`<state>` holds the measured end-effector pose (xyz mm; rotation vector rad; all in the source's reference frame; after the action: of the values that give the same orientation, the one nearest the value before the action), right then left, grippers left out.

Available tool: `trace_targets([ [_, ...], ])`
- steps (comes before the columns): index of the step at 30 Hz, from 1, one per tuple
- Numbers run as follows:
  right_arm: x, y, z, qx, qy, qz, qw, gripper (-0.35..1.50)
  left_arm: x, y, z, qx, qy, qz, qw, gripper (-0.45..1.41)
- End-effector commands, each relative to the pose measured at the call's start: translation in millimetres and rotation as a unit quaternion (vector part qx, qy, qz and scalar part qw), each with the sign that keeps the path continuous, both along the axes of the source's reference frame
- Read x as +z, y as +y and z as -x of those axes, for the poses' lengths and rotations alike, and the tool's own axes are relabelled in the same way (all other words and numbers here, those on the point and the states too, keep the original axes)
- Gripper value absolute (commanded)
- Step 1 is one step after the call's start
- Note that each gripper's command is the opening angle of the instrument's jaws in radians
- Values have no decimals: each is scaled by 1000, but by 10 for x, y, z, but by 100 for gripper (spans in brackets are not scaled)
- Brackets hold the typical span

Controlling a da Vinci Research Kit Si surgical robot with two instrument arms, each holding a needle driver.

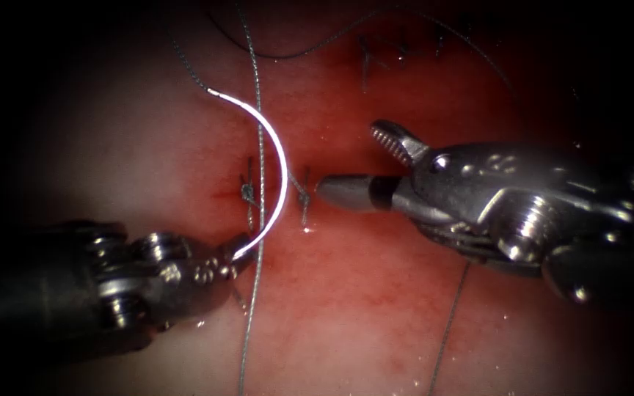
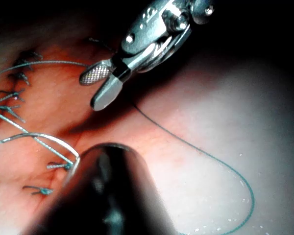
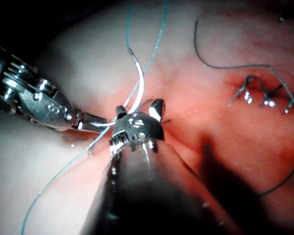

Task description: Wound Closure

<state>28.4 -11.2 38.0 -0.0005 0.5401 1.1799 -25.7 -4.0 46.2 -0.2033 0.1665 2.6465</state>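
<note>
The left arm's steel claw (image 1: 238, 253) is clamped on one end of the bright curved steel needle (image 1: 279, 158), which arcs up clear of the pink, wet pork-belly tissue (image 1: 361, 308) and is not in it; I judge the held end to be the tip end, since the thin grey thread (image 1: 257, 103) leaves the far, upper end of the needle. The right arm's steel claw (image 1: 365, 165) stands wide open just to the right of the cut and holds nothing, one toothed jaw raised and the other pointing at the stitch line. Beneath the needle sits a dark knotted stitch (image 1: 247, 192) with short cut ends, on the reddened line of the cut (image 1: 273, 198), and a long strand of thread runs down across it. Further along the cut a row of finished knotted stitches (image 3: 257, 95) shows in the right wrist view. As a judgement, the closure is well under way: several stitches are tied, and the needle is free and loaded for further work.
</note>
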Motion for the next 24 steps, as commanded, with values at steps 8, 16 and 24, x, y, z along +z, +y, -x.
trace_targets([
  [8, 27, -6, -27, 4, -10, 1, 1000, -15, -6, -10, 21, 23, 17, 36, 999, -38],
  [16, 33, -4, -31, 6, -10, 2, 1000, 4, -8, -16, 33, 32, 29, 49, 998, -45],
  [24, 47, -8, -38, 2, -14, -1, 1000, 4, -11, -20, 37, 42, 33, 55, 997, -45],
])
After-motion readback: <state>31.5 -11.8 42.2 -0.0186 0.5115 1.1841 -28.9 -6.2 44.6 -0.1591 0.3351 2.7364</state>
